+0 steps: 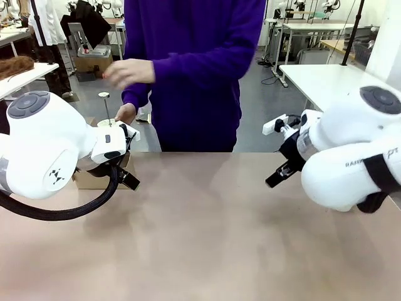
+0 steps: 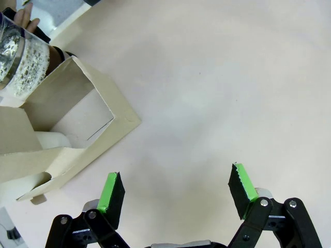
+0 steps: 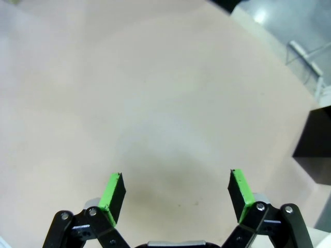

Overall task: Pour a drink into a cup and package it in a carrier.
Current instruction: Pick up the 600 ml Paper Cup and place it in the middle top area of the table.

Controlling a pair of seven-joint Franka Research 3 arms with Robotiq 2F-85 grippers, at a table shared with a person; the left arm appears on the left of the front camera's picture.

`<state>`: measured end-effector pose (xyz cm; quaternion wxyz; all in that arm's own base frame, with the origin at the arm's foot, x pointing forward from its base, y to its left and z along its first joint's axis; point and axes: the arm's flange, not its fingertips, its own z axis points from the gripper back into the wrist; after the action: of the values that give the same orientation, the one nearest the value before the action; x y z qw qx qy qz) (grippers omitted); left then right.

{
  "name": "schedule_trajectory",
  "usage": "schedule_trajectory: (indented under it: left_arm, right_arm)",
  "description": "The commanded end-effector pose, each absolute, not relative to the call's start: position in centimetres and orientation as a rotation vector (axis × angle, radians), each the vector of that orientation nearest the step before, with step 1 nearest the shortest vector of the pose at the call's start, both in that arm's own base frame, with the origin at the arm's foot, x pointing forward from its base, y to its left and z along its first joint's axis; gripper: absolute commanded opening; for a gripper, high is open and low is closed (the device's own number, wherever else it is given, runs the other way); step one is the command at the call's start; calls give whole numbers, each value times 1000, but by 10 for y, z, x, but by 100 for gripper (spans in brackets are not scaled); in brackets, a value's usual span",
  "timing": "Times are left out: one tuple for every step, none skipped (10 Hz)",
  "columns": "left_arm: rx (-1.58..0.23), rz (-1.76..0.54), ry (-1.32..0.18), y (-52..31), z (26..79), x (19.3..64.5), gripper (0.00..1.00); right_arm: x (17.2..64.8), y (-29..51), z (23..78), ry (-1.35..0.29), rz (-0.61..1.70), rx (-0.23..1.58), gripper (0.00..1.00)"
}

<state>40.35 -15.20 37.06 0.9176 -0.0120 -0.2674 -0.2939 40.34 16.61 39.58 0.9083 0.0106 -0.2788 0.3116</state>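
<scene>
The carrier (image 2: 57,90) sits toward the far left of the table (image 3: 129,93), just in front of the person. A white rounded shape (image 2: 51,140) is probably the cup, though I cannot tell just where it sits. Just behind the carrier is the glass carafe (image 2: 23,59) with its metal bands, and the person's hand (image 1: 125,113) is at it; whether it holds any drink is unclear. The left gripper (image 2: 176,194) hangs near the carrier, jaws spread wide and empty. The right gripper (image 3: 176,194) hovers well apart over bare table, likewise spread and empty. As I judge it, pouring and loading are the person's work at this point, so the arms do best to hold off until the hands are clear. Any approach to the carrier should then come at its open side, avoiding the thin cardboard walls and the carafe.
</scene>
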Motion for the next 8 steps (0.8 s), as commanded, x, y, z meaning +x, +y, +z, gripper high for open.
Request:
schedule_trajectory:
  left_arm:
    - [-24, -605, -550, -152, 371, 404, 100]
    - [-24, -605, -550, -152, 371, 404, 100]
    - [-24, -605, -550, -152, 371, 404, 100]
    - [-24, -605, -550, -152, 371, 404, 100]
    - [-24, -605, -550, -152, 371, 404, 100]
    - [-24, -605, -550, -152, 371, 404, 100]
    - [-24, -605, -550, -152, 371, 404, 100]
    - [-24, -605, -550, -152, 371, 404, 100]
  right_arm:
    - [420, 158, 470, -563, 602, 30, 100]
    - [423, 149, 503, -562, 609, 39, 100]
    - [423, 133, 538, -558, 652, 67, 100]
    - [420, 105, 574, -563, 705, 132, 100]
    - [416, 70, 597, -596, 757, 205, 100]
    - [415, 28, 611, -621, 806, 281, 100]
    - [413, -15, 614, -666, 861, 367, 100]
    - [410, -58, 606, -722, 904, 451, 100]
